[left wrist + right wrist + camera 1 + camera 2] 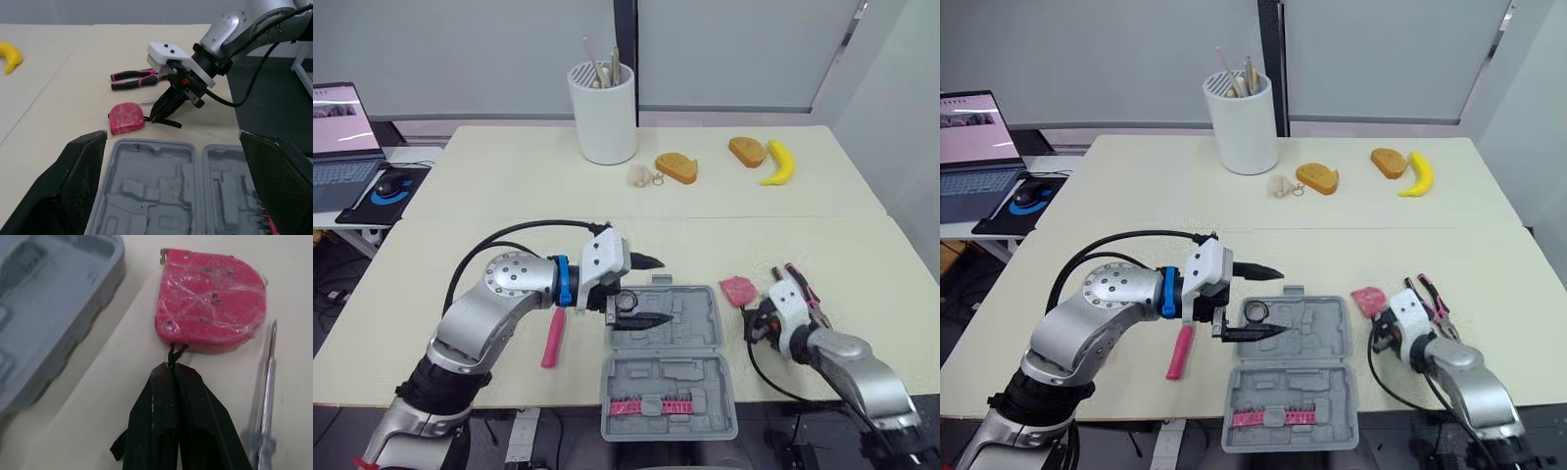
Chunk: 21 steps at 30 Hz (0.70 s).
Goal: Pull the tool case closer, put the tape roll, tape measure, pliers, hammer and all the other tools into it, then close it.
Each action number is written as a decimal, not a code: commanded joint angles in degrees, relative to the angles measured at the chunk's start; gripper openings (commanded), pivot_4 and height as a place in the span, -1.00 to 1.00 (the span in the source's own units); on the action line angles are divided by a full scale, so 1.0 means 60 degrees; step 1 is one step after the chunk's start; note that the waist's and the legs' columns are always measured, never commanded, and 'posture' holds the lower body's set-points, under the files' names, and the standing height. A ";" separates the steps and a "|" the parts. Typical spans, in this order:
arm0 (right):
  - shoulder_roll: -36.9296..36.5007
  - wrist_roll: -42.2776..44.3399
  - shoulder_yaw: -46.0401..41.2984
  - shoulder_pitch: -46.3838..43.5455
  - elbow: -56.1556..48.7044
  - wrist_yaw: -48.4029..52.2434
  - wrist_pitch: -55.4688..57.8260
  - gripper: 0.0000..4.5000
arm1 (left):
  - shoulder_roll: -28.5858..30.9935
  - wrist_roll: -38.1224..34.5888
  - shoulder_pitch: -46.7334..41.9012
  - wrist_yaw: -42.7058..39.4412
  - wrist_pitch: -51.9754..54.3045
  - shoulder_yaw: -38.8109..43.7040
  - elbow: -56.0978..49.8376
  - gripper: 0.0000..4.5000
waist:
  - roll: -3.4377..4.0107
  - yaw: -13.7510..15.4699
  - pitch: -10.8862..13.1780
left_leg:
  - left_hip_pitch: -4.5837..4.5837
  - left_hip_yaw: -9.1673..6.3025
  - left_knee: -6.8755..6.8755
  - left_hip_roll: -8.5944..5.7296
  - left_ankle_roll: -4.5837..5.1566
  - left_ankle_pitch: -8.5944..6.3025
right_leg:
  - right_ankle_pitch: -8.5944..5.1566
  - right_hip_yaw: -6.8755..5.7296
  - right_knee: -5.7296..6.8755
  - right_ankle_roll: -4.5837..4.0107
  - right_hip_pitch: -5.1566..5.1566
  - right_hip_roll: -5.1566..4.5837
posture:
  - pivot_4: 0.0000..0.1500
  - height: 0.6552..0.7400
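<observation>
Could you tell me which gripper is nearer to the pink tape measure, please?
Right. The right gripper is shut on the tape measure's black strap, just beside it. The left gripper is open above the tool case, further to the robot's left.

tool case [703, 328] grey, open flat | tape measure [738, 289] pink, beside it

Grey tool case [693, 318]; pink tape measure [211, 298]; pink-black pliers [134, 78]; yellow banana [778, 164].
</observation>
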 commanded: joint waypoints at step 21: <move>-0.1357 0.2534 -0.0949 0.2818 -0.3259 0.0840 0.2265 -0.98 | 0.0258 -0.0754 0.0708 -0.0323 0.0397 -0.0451 -0.1077 1.00 | -0.0004 0.0056 0.0001 | -0.0002 -0.0004 0.0000 0.0006 0.0001 -0.0002 | -0.0003 -0.0009 -0.0008 0.0002 0.0006 -0.0002 | 1.00 1.00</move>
